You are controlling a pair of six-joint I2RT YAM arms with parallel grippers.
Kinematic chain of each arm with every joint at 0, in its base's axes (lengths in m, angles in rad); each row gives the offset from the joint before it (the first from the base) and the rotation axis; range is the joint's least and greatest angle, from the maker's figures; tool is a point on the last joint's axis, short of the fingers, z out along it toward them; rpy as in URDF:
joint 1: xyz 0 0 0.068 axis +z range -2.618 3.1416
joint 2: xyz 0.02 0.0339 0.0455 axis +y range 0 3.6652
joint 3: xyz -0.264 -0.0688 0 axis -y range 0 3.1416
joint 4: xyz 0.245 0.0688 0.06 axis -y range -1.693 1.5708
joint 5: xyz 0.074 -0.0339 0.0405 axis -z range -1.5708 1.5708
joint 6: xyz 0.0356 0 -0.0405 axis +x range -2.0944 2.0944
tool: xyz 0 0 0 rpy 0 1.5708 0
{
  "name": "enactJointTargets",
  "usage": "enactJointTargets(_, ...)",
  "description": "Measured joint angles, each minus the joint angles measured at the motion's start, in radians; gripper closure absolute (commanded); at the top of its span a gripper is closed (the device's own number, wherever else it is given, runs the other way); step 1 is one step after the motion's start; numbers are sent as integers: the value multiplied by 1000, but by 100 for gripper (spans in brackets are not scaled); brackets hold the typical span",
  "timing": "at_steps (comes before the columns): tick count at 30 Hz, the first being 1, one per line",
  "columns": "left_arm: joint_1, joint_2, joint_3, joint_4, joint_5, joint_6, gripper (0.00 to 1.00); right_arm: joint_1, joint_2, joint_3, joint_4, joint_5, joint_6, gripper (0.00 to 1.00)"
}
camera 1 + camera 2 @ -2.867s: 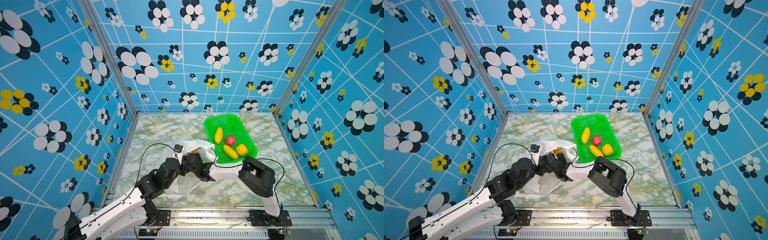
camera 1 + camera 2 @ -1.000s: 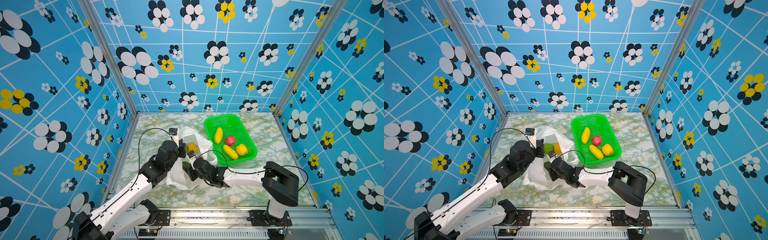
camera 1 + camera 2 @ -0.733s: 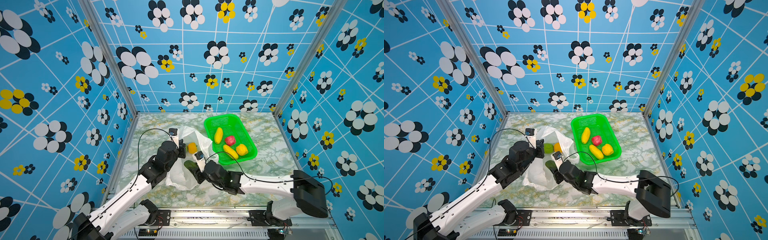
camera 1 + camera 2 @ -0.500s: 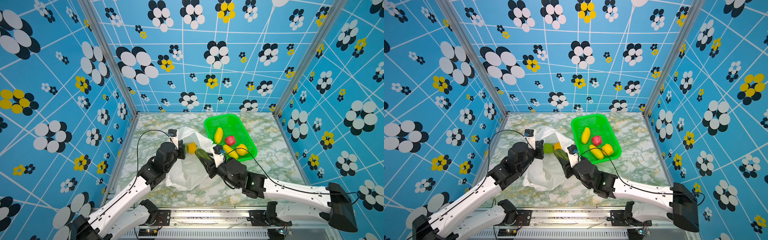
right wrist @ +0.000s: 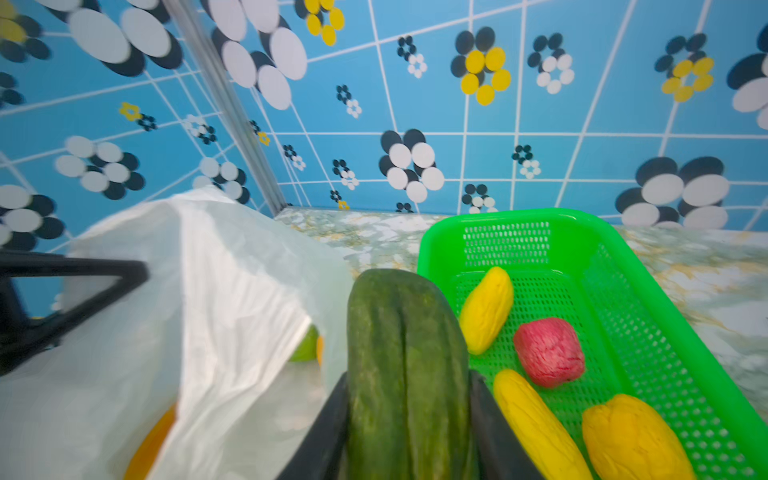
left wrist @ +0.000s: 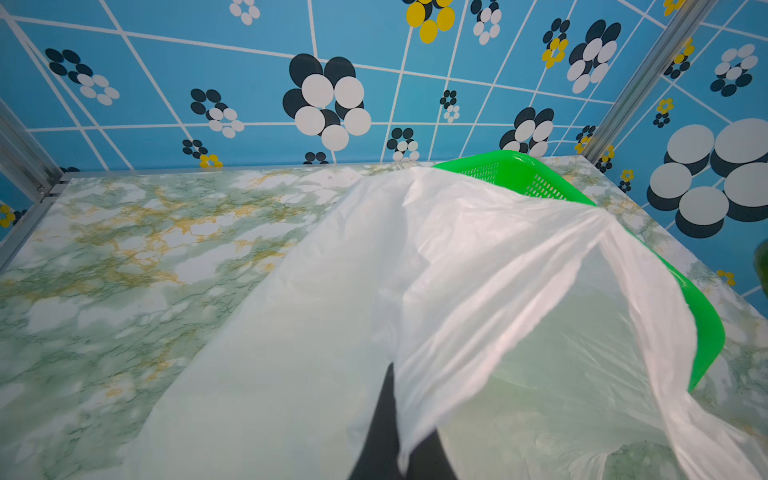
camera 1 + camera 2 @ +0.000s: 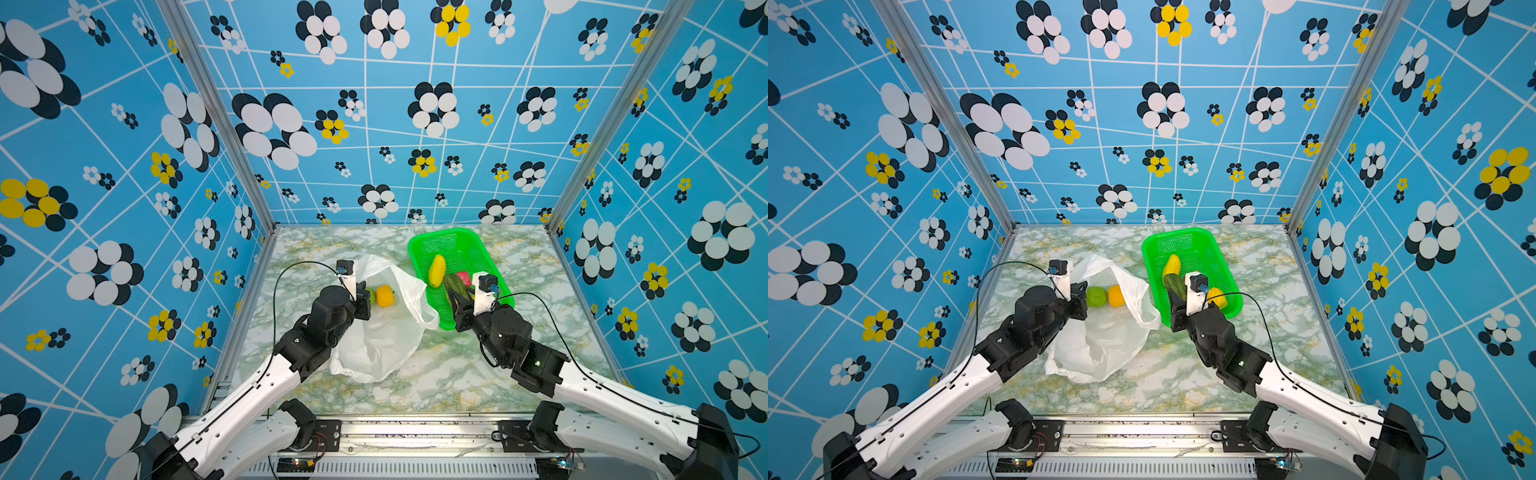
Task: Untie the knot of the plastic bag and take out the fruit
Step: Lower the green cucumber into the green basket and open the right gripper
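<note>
1. In both top views your plastic bag (image 7: 382,332) lies open on the table (image 7: 415,395) just beside the green basket (image 7: 440,232). A round green fruit (image 7: 1096,297) and an orange fruit (image 7: 1116,296) sit in the bag's mouth, on the side away from the basket.
2. In the left wrist view your left end effector (image 6: 399,415) is clamped fully closed on the bag's film, with the basket behind it.
3. In the right wrist view your right end effector (image 5: 409,374) grips a long green fruit (image 5: 399,332), jaws partway closed, at the basket's bag-side wall.
</note>
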Motion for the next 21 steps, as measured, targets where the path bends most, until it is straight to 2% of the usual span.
enactJointTargets(4, 0, 0, -4, 0, 1, 0, 100, -118, 135, 53, -85, -28, 68, 67)
enactJointTargets(8, 0, -2, -7, 0, 3, 0, 100, -190, 316, 157, -159, -82, 116, 69)
enactJointTargets(11, 0, -6, -9, -4, 3, 0, 100, -204, 471, 256, -215, -113, 132, 75)
enactJointTargets(15, 0, -16, -9, -11, 3, 0, 100, -211, 634, 358, -275, -140, 135, 75)
enactJointTargets(21, 0, -33, -9, -20, 2, 0, 100, -212, 734, 402, -322, -171, 135, 71)
